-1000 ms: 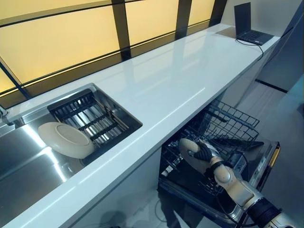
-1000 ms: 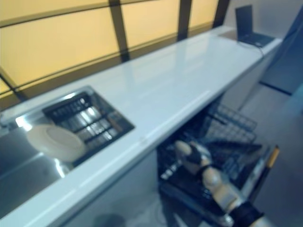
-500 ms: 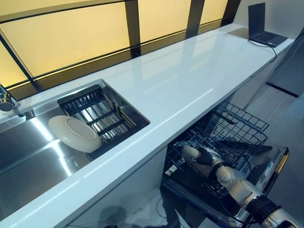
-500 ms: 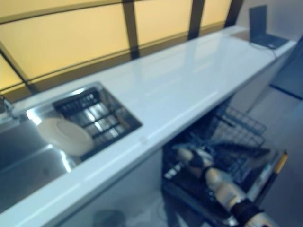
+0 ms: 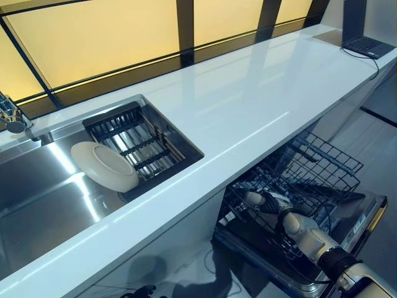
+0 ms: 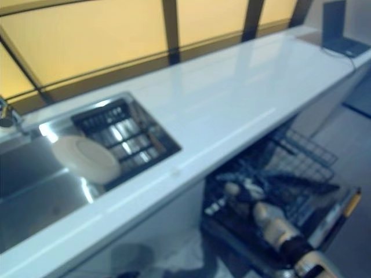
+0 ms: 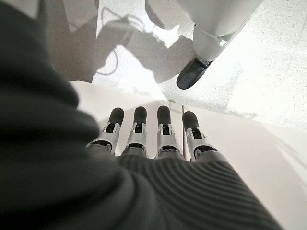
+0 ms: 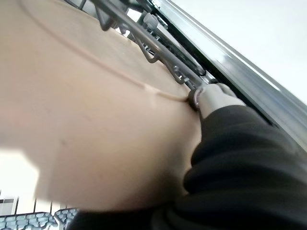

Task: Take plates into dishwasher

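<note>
Your cream plate [image 8: 86, 120] sits in the dishwasher rack [image 5: 310, 171]; a second plate [image 5: 104, 166] leans in the sink [image 5: 37, 205].

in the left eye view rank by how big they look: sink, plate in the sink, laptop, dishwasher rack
1. sink, cut off by the frame's edge
2. dishwasher rack
3. plate in the sink
4. laptop, far off at the counter's end and partly cropped, so it may only look smallest

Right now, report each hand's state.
Left hand: open, fingers straight, holding nothing.
Right hand: shut on a plate in the dishwasher rack.
</note>
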{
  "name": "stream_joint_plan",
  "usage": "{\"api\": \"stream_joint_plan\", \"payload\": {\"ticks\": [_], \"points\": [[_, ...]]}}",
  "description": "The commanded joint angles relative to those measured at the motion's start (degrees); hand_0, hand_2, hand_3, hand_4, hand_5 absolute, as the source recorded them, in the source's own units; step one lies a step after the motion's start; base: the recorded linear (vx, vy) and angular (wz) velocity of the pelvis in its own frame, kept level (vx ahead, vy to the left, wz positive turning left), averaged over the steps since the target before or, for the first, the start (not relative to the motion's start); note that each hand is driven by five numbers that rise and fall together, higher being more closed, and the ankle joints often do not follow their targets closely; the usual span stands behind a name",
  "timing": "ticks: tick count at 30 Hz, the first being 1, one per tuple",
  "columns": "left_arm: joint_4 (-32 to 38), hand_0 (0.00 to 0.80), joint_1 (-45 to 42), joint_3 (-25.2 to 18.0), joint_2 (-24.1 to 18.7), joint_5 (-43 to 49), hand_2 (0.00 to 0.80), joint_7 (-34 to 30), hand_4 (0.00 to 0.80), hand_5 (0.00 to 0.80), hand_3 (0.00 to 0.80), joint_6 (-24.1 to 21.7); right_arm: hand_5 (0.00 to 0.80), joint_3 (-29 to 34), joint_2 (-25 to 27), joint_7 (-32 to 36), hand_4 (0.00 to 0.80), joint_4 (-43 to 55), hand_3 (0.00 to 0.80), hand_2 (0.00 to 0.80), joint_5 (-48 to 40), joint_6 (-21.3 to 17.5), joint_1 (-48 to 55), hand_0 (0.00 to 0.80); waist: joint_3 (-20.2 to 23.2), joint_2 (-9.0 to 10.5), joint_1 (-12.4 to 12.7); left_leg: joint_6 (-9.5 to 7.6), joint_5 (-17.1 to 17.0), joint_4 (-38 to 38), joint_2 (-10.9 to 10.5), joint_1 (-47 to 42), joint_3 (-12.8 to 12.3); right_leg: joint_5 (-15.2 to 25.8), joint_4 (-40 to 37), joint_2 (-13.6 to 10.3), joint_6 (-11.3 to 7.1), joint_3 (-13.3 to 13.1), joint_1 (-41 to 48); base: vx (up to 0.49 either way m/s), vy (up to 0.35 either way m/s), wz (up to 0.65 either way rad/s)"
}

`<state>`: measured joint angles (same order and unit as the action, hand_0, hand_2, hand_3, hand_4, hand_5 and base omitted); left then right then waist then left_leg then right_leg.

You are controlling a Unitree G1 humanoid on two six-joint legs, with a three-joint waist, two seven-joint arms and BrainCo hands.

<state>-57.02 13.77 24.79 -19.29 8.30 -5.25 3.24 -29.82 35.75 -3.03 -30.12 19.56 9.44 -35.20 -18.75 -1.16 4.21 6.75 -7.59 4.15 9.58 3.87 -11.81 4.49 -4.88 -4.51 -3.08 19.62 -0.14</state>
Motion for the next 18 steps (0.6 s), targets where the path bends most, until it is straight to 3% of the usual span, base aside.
{"api": "stream_joint_plan", "payload": {"ticks": [1,18], "points": [[0.2,0.000,3.4,3.9,-1.4,2.8,0.000,-0.7,0.000,0.000,0.000,0.2,0.800,-0.8,0.1,-1.8,0.800,-2.6,0.800,0.800,-0.4,1.4,-5.0,0.800,-0.2,1.69,0.5,-1.53,1.0,0.3,-3.3,4.1,1.5,-5.1,4.1,-1.4,-2.00,-0.5,0.5,0.000,0.000,0.00],[0.6,0.000,4.2,4.1,-0.8,2.7,0.000,-0.7,0.000,0.000,0.000,0.5,0.800,-0.4,-4.2,-0.2,0.800,-5.1,0.800,0.800,-3.0,3.0,-4.7,0.800,-0.4,1.15,0.4,-1.86,1.3,0.9,-3.8,3.2,2.1,-5.1,4.9,-1.4,-1.69,-0.4,-0.5,0.000,0.000,0.00]]}}
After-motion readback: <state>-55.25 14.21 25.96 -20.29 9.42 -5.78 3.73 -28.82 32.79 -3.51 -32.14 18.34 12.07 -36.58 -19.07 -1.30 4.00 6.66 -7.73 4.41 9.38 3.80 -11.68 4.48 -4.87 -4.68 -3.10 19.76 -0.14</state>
